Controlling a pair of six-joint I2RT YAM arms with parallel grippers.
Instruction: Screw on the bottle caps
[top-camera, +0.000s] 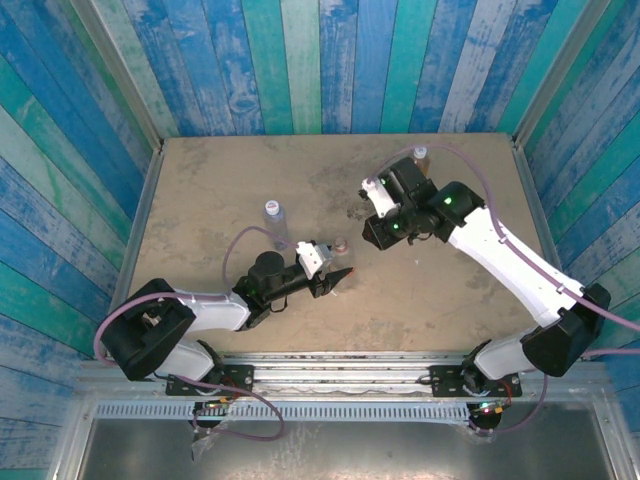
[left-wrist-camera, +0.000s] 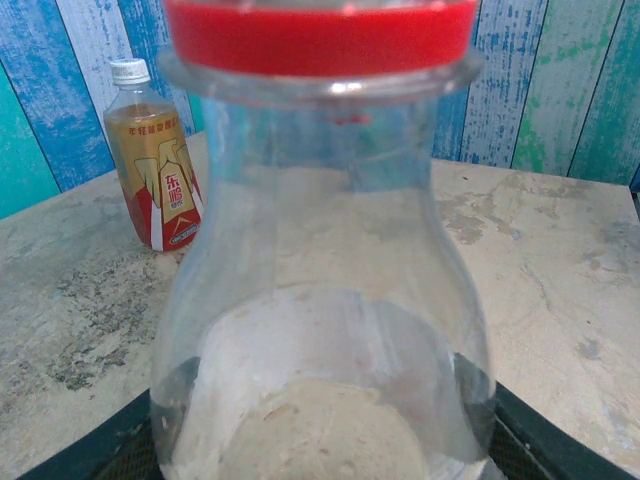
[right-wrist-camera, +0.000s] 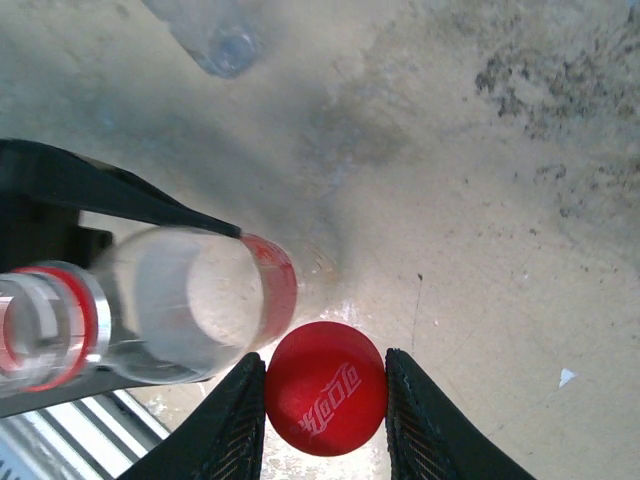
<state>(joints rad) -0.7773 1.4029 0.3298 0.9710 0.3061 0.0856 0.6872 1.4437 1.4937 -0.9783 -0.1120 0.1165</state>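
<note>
From above, the left claw (top-camera: 340, 272) reaches to about the middle of the worktop (top-camera: 230, 170), with the clear bottle (top-camera: 340, 244) standing at its tips. The right claw (top-camera: 375, 233) hangs just beside that bottle, on its right and a little toward the far edge. A bluish bottle (top-camera: 275, 220) stands free to the left of the clear one. An amber bottle (top-camera: 420, 155) stands close to the far edge, right of middle.

From the left wrist, the clear bottle looms right in front of the lens, upright, with a red ring (left-wrist-camera: 320, 40) round its neck at the top. The black fingers (left-wrist-camera: 90, 455) show at both bottom corners, one on each side of its body, so the left claw is clamped on the bottle. Behind it on the left stands the amber bottle, upright with an orange label and a white cap (left-wrist-camera: 129, 70) on top.

From the right wrist, looking down, the red cap (right-wrist-camera: 326, 388) sits pinched between the two fingers (right-wrist-camera: 238, 425), which touch it on either side with white lettering facing the camera. The right claw is closed on the cap. Just beside it to the left is the clear bottle, mouth open, with one dark finger of the left claw lying along its side. I cannot tell whether cap and bottle touch. The bluish bottle shows blurred at the top edge.
</note>
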